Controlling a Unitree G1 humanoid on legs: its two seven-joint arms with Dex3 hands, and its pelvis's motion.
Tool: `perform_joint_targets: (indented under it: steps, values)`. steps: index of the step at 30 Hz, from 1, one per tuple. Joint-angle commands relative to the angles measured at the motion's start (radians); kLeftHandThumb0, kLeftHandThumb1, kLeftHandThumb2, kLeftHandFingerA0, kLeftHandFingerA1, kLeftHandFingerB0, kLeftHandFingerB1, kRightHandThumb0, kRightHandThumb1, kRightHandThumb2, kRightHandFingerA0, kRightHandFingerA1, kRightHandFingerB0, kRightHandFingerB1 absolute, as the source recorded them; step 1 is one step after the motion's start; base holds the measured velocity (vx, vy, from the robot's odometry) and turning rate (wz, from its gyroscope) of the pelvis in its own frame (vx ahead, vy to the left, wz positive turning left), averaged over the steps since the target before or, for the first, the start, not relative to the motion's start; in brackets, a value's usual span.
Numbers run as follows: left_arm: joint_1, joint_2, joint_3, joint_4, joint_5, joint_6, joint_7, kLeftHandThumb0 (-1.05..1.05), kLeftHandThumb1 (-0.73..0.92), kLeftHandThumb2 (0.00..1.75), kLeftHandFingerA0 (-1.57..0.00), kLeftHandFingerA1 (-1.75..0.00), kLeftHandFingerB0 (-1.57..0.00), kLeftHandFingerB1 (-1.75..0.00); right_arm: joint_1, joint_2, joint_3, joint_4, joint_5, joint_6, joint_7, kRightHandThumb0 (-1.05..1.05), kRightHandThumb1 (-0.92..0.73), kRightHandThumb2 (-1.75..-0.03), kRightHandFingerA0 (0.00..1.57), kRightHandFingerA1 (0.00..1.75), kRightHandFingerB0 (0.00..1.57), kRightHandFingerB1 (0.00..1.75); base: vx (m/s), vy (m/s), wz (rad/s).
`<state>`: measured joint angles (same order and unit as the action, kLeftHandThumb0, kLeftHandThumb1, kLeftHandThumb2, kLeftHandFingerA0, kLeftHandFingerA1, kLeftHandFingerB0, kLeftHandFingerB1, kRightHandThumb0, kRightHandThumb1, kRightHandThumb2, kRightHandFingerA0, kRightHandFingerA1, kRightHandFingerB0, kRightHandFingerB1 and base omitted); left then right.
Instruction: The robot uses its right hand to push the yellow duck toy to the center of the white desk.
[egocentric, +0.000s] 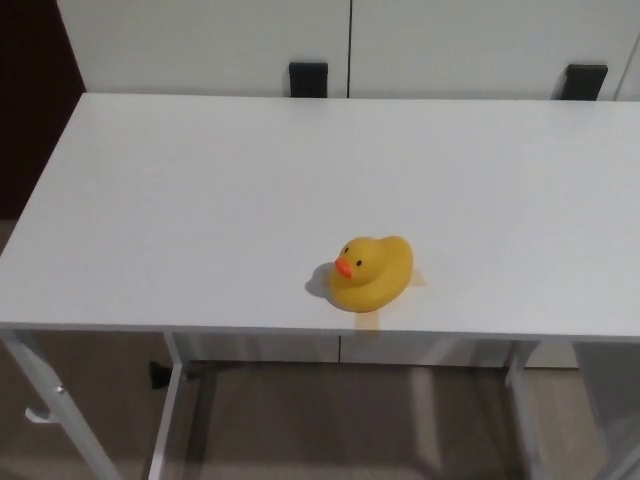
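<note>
Fingers unseen — duck (372, 272) sits untouched

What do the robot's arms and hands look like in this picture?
Neither robot hand nor arm shows in the head view right now, so their colour, shape and cables cannot be described from it. Only the yellow duck toy is in sight, sitting near the front edge of the white desk, with white cabinets behind.

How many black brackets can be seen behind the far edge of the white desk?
2. One black bracket is near the middle of the far edge of the white desk; the other is at the far right. More may lie outside the picture.
</note>
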<state>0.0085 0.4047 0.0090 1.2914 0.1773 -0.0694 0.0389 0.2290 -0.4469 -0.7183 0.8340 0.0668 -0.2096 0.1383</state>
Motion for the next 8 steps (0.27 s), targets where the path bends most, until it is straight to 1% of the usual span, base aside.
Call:
perform_joint_targets:
  steps: [1, 2, 3, 4, 6, 7, 8]
  values:
    - [-0.007, 0.038, 0.004, 0.0, 0.003, -0.048, 0.006, -0.13, 0.57, 0.86, -0.87, -0.83, -0.9, -0.91, -0.05, -0.097, 0.151, 0.193, -0.152, -0.238, -0.135, 0.02, -0.44, -1.07, 0.65, 0.74, 0.39, 0.63, 0.0, 0.0, 0.0]
    - [-0.008, 0.037, 0.006, 0.002, 0.002, -0.051, 0.005, -0.13, 0.57, 0.86, -0.87, -0.83, -0.9, -0.91, -0.063, -0.108, 0.169, 0.219, -0.153, -0.249, -0.142, 0.02, -0.44, -1.07, 0.65, 0.74, 0.39, 0.63, 0.0, 0.0, 0.0]
    - [-0.01, 0.037, 0.008, 0.002, 0.0, -0.048, 0.004, -0.14, 0.58, 0.87, -0.88, -0.83, -0.9, -0.9, -0.073, -0.117, 0.182, 0.239, -0.152, -0.248, -0.148, 0.03, -0.48, -1.01, 0.74, 0.57, 0.51, 0.44, 0.0, 0.0, 0.0]
    - [-0.011, 0.035, 0.013, -0.002, -0.005, -0.047, 0.004, -0.12, 0.51, 1.03, -0.88, -0.89, -0.99, -0.99, -0.075, -0.117, 0.193, 0.251, -0.151, -0.243, -0.151, -0.01, -0.46, -1.05, 0.65, 0.74, 0.36, 0.62, 0.0, 0.0, 0.0]
    - [-0.011, 0.033, 0.02, -0.009, -0.013, -0.046, 0.004, -0.12, 0.51, 1.03, -0.88, -0.89, -0.99, -0.99, -0.077, -0.117, 0.215, 0.276, -0.143, -0.248, -0.16, -0.01, -0.46, -1.05, 0.65, 0.74, 0.36, 0.62, 0.0, 0.0, 0.0]
    - [-0.009, 0.035, 0.02, -0.008, -0.011, -0.047, 0.006, -0.12, 0.51, 1.02, -0.88, -0.89, -1.0, -0.99, -0.08, -0.115, 0.218, 0.281, -0.132, -0.253, -0.149, -0.02, -0.5, -0.94, 0.76, 0.64, 0.46, 0.51, 0.0, 0.0, 0.0]
    - [-0.009, 0.035, 0.02, -0.008, -0.011, -0.047, 0.006, -0.12, 0.51, 1.02, -0.88, -0.89, -1.0, -0.99, -0.08, -0.115, 0.218, 0.281, -0.132, -0.253, -0.149, -0.02, -0.5, -0.94, 0.76, 0.64, 0.46, 0.51, 0.0, 0.0, 0.0]
